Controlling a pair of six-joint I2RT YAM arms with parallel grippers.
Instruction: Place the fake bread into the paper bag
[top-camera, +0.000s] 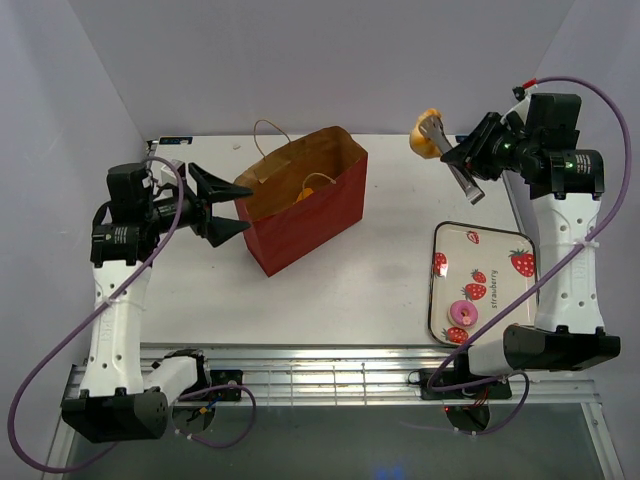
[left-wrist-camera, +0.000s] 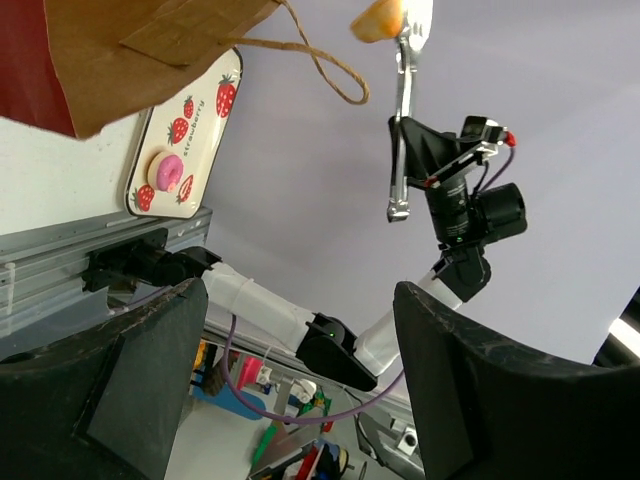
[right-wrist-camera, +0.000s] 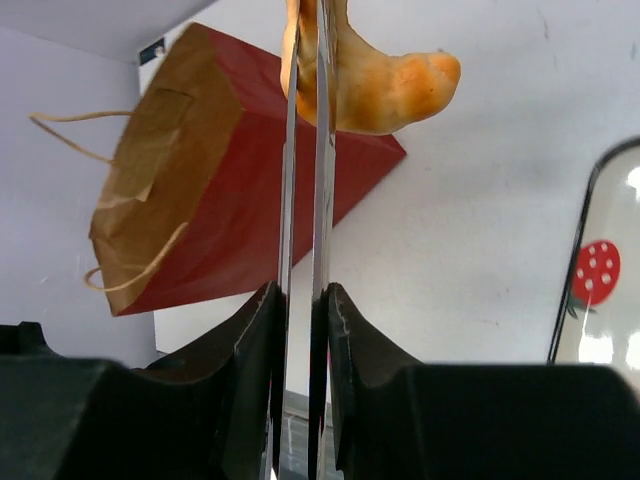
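Croissant (top-camera: 428, 132) aloft in tongs (top-camera: 457, 168) at 1 o'clock over worktop (top-camera: 400, 260); right pincer (top-camera: 476, 150) clamped on tongs. Bag (top-camera: 310, 220) mouth lies at 8–9 o'clock from croissant, long axis 8-to-2. Left pincer (top-camera: 245, 207) apart, empty, beside bag's 9 o'clock corner.

**Bench (top-camera: 395, 255), middle strip:** bare between the paper bag (top-camera: 310, 220) and the tray (top-camera: 500, 238), with free passage from the near edge to the far wall.

**Bag mouth:** open upward. The bagged croissant (top-camera: 318, 184) takes up part of the inside. One cord handle (top-camera: 268, 128) loops up at the far rim.

**Bag, left flank:** blocked by the left gripper (top-camera: 247, 207), jaws spread, right at the rim corner.

**Air right of the bag:** open as far as the tongs (top-camera: 470, 188), clamped in the right gripper (top-camera: 462, 158) and carrying the raised croissant (top-camera: 424, 140).

**Tray, near-left corner:** occupied by the doughnut (top-camera: 462, 313).
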